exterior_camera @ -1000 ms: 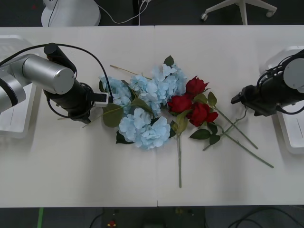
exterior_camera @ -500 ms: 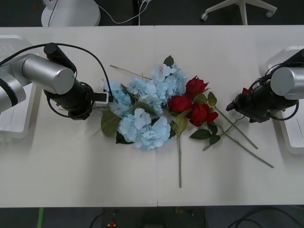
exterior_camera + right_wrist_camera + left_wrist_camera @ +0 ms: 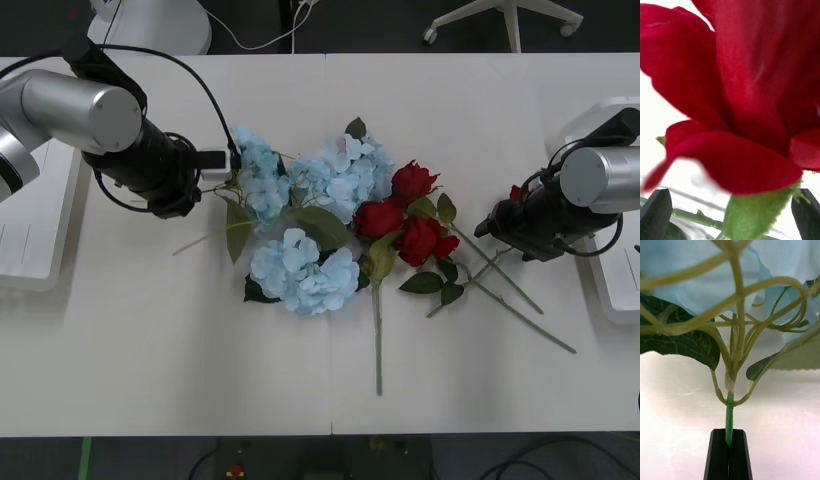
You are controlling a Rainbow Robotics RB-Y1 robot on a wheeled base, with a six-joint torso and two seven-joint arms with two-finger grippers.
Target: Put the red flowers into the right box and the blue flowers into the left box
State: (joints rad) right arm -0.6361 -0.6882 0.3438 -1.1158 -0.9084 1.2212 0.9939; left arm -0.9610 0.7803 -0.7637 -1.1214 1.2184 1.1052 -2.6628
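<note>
**Reader:** White table point(image 3: 160, 340) fills the front view, is that right? What lies on it?

**Describer:** Yes, a long white table. At its middle lie the blue flowers point(image 3: 305, 275), pale hydrangea heads with broad green leaves. Just to their right, touching them, lie the red flowers point(image 3: 420, 238), three roses whose thin green stems trail toward the table's right side. The left box point(image 3: 30, 220) is at the table's left edge and the right box point(image 3: 610, 290) at its right edge, both shallow white trays partly hidden by the arms.

**Reader:** What is the left gripper doing?

**Describer:** The left gripper point(image 3: 729, 444) is at the left side of the flower pile. Its two black fingers are pressed together on the green stem of one blue hydrangea head point(image 3: 258, 178); from the wrist, the stem rises from between the fingers and branches under the pale petals.

**Reader:** And the right one?

**Describer:** The right gripper point(image 3: 730, 213) is near the right box, apart from the pile. Its black fingers point(image 3: 655, 213) stand wide apart at either side of a fourth red rose point(image 3: 748, 86), which looms very close. A green stem runs between them. Whether the fingers touch it is hard to tell.
</note>
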